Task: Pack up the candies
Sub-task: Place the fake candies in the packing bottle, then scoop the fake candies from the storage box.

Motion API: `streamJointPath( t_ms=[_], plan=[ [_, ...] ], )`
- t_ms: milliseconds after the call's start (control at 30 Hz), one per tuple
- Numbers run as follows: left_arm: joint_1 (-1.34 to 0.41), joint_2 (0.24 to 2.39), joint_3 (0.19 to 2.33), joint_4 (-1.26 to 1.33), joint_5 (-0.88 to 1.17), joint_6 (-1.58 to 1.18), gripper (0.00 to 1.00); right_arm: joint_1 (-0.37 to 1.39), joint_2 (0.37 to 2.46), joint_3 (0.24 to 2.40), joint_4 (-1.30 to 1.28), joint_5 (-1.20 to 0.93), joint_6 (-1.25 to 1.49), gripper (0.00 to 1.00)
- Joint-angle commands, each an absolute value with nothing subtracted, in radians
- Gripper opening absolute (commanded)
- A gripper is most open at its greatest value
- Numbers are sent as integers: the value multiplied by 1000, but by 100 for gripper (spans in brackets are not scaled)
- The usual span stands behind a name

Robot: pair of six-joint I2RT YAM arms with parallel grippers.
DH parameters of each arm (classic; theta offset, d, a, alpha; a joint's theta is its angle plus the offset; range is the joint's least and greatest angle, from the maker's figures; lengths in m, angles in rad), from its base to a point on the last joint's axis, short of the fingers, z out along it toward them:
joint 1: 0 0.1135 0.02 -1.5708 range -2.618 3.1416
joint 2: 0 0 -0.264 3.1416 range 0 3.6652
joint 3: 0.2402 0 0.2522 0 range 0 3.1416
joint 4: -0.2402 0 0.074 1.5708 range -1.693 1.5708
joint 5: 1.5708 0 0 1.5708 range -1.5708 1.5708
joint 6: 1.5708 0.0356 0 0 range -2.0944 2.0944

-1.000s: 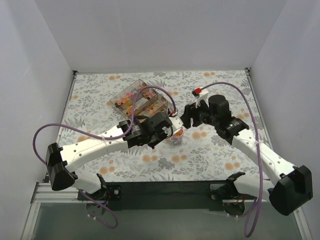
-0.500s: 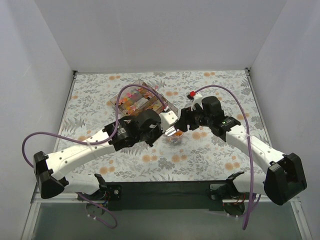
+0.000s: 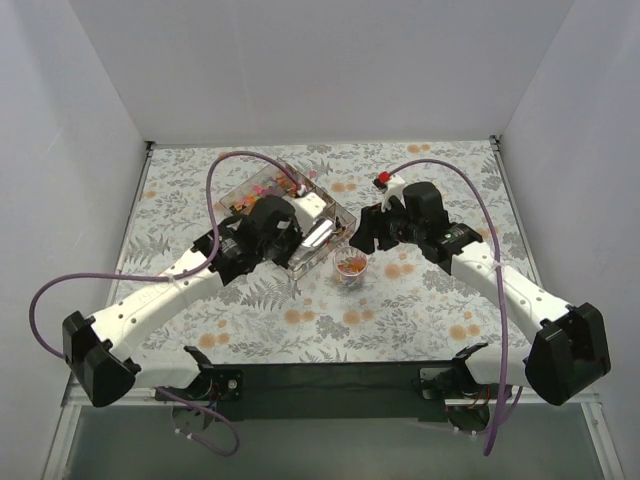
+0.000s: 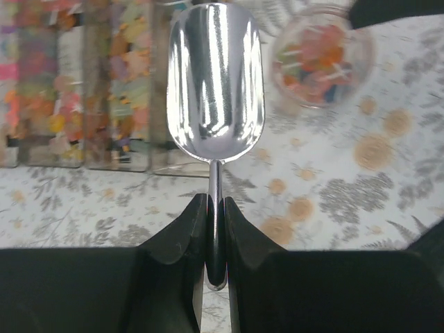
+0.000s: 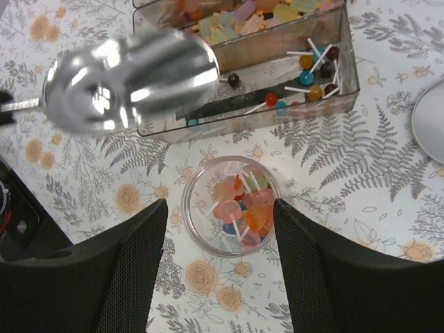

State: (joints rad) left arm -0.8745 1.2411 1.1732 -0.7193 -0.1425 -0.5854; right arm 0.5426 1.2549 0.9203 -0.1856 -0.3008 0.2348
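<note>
- The left wrist view shows the bowl of the metal scoop (image 4: 216, 83) bare and shiny. The left gripper (image 4: 216, 215) has its jaws clamped tight on the scoop's thin handle at lower centre of frame.
- Only the right wrist view looks straight down into the clear cup (image 5: 187, 208) at frame centre. Candies (image 5: 239, 211) in orange, pink and blue, some on white sticks, partly fill it.
- More sweets lie in the compartments of the clear box (image 5: 343, 69) along the top of that frame.
- The right gripper (image 5: 220, 208) is spread wide, with a black finger on either side of the cup in frame. Whether it touches the cup is hard to judge.
- At the right edge a pale round disc (image 5: 430, 121), possibly a lid, is cut off by the frame. A flower-print tablecloth (image 5: 361, 201) lies under everything.
- The scoop, blurred in the upper left of the right wrist view, hangs over the box's near corner and hides part of it.
- Overhead, the left arm stretches diagonally from lower left. The right arm bends in from lower right, and the wrists almost face each other at mid-table.
</note>
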Motion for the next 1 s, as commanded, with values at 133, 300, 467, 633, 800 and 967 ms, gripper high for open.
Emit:
streamJointPath(
  t_ms=[133,300,467,633,800,967],
  plan=[
    [-605,1356,1232,-683,-222,-477,0,540,1295,1031,-291,-221,150,70],
    [-508,1512,1351,-709,-265,-413,0,540,1307,1003,-304,-216,150,70],
    [-450,1656,1480,-768,-279,-377,0,540,1313,989,-308,-209,147,70],
    [-426,1807,1609,-851,-273,-325,0,540,1322,976,-310,-196,140,69],
    [-426,1882,1692,-903,-222,-281,0,540,1330,969,-310,-187,137,69],
    [-426,1899,1726,-936,-198,-273,0,540,1339,974,-313,-183,130,69]
  ],
)
